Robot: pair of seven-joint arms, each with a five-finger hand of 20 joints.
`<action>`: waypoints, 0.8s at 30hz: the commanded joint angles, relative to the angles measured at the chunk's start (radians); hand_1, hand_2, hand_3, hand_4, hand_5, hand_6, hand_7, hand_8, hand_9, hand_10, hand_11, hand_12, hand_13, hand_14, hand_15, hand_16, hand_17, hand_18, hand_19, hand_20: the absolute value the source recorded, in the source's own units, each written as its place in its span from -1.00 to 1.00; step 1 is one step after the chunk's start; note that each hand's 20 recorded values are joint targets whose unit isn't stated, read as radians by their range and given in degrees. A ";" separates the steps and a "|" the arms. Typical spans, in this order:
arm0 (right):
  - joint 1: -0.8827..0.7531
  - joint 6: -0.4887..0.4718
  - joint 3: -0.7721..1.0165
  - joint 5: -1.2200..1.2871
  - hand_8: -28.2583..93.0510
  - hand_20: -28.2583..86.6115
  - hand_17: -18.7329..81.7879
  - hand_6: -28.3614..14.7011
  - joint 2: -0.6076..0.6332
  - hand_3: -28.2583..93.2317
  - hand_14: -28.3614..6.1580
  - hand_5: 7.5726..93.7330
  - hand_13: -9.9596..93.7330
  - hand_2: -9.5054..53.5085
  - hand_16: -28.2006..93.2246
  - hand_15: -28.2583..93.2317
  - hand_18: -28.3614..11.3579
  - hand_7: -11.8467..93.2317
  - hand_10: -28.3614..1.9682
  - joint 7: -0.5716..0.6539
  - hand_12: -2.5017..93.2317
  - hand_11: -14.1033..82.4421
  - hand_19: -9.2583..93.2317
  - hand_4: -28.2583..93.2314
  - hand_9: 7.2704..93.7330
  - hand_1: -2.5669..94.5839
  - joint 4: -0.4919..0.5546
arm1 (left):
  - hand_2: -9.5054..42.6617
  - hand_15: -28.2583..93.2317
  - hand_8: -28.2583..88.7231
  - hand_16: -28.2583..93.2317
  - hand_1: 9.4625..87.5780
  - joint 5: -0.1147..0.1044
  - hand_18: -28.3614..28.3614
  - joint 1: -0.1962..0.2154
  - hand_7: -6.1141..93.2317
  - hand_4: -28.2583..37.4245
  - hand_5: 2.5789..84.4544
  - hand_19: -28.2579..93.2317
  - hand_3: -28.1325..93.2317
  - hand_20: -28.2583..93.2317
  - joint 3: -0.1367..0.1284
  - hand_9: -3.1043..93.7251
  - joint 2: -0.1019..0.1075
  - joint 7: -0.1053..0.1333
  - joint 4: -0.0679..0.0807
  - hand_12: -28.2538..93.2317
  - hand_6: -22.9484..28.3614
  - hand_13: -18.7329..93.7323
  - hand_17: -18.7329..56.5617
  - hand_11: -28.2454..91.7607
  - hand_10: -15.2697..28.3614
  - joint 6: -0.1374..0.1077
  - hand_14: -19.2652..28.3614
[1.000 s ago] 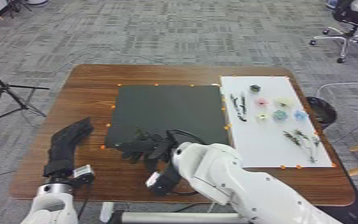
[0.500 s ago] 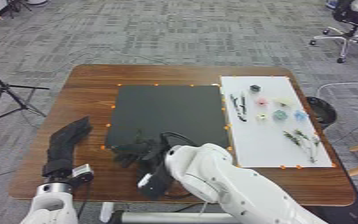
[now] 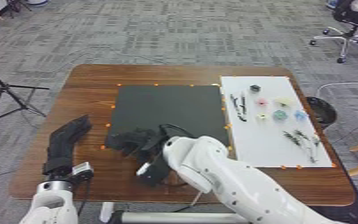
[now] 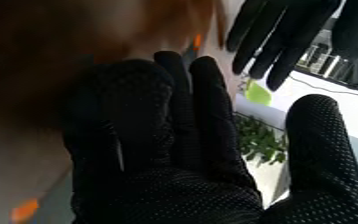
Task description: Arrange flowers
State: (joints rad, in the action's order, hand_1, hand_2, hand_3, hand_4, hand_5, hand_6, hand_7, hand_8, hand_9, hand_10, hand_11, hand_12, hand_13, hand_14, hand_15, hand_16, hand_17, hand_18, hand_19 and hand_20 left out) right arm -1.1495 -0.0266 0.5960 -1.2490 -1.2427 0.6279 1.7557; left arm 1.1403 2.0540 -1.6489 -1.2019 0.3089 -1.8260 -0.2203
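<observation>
Over the near left corner of the black mat (image 3: 167, 107) is my right hand (image 3: 133, 141). In the right wrist view, my right hand (image 4: 189, 185) has its fingers extended and the thumb apart; green leaves (image 4: 261, 141) show between them, and it does not touch them. My left hand (image 3: 67, 140) is held over the table's left side; the fingers of my left hand (image 4: 286, 35) also show in the right wrist view. On the white board (image 3: 282, 155) are a pink flower (image 3: 262, 101), a teal flower (image 3: 279, 115), a blue flower (image 3: 301, 115) and leafy stems (image 3: 307, 144).
Long dark pieces (image 3: 238, 107) and a small dark object (image 3: 255, 88) lie on the white board. A black bin (image 3: 321, 111) stands beyond the table's right edge, and a tripod (image 3: 11, 95) stands off its left side.
My right hand has shifted a little to the left and farther from the table's near edge, and its forearm has swung with it. My left hand has hardly moved.
</observation>
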 commanded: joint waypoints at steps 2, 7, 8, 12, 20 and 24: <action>0.038 0.024 -0.014 -0.047 -0.65 0.41 0.09 0.07 0.030 0.15 -0.02 0.09 0.71 -0.23 -0.01 0.60 -0.92 -0.66 -0.03 -0.026 -0.83 -0.56 0.68 -0.62 0.15 -0.45 0.024 | -0.09 -0.23 -0.63 -0.49 -0.80 -0.005 0.44 0.011 -0.68 -1.00 0.14 -0.33 0.64 -0.26 -0.004 -0.01 -0.007 -0.002 -0.003 -0.35 0.09 0.00 -0.37 -0.24 0.32 0.007 0.51; 0.031 0.031 -0.021 -0.023 -0.65 0.42 0.09 0.10 0.056 0.15 -0.03 0.11 0.71 -0.24 -0.01 0.62 -0.92 -0.66 -0.02 -0.010 -0.82 -0.56 0.70 -0.62 0.18 -0.46 0.082 | -0.09 -0.23 -0.63 -0.49 -0.80 -0.006 0.44 0.021 -0.68 -1.00 0.14 -0.33 0.64 -0.26 -0.012 -0.02 -0.002 -0.004 -0.011 -0.35 0.09 0.01 -0.37 -0.25 0.32 0.001 0.51; 0.025 0.028 -0.021 -0.022 -0.65 0.42 0.09 0.11 0.061 0.15 -0.03 0.11 0.71 -0.24 -0.01 0.62 -0.92 -0.65 -0.02 -0.003 -0.82 -0.56 0.70 -0.62 0.18 -0.46 0.097 | -0.09 -0.24 -0.63 -0.49 -0.80 -0.006 0.44 0.024 -0.68 -1.00 0.14 -0.33 0.64 -0.26 -0.013 -0.02 -0.003 -0.004 -0.012 -0.35 0.09 0.01 -0.37 -0.25 0.32 0.000 0.50; 0.001 0.023 -0.032 -0.040 -0.65 0.42 0.10 0.12 0.086 0.15 -0.05 0.11 0.71 -0.25 -0.01 0.63 -0.93 -0.65 0.00 -0.002 -0.82 -0.56 0.70 -0.62 0.19 -0.44 0.142 | -0.09 -0.23 -0.63 -0.49 -0.80 -0.004 0.44 0.024 -0.68 -1.00 0.14 -0.33 0.64 -0.26 -0.012 -0.01 -0.003 -0.007 -0.014 -0.34 0.09 0.01 -0.37 -0.24 0.32 0.000 0.50; -0.037 -0.032 -0.057 -0.078 -0.66 0.41 0.13 0.20 0.089 0.14 -0.05 0.16 0.72 -0.25 -0.01 0.68 -0.95 -0.62 0.04 0.018 -0.82 -0.56 0.74 -0.62 0.23 -0.45 0.154 | -0.09 -0.22 -0.63 -0.48 -0.80 -0.006 0.44 0.021 -0.66 -1.00 0.15 -0.33 0.64 -0.26 -0.008 -0.01 -0.005 -0.005 -0.013 -0.34 0.09 0.01 -0.37 -0.23 0.33 -0.001 0.51; -0.053 -0.067 -0.045 -0.101 -0.66 0.40 0.12 0.23 0.067 0.23 -0.06 0.17 0.72 -0.25 -0.02 0.68 -0.96 -0.61 0.05 0.023 -0.83 -0.56 0.75 -0.65 0.21 -0.53 0.110 | -0.09 -0.21 -0.63 -0.48 -0.79 -0.006 0.44 0.010 -0.66 -1.00 0.15 -0.33 0.65 -0.26 -0.001 -0.01 -0.008 -0.004 -0.006 -0.34 0.10 0.01 -0.37 -0.23 0.33 0.002 0.52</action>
State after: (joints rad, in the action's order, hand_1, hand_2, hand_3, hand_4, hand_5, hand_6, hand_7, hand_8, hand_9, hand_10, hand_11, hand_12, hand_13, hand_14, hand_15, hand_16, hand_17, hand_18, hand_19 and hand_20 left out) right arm -1.1656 -0.0352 0.5518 -1.3100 -1.1523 0.6425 1.9167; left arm 1.1404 2.0689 -1.6586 -1.2015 0.3083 -1.8362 -0.2212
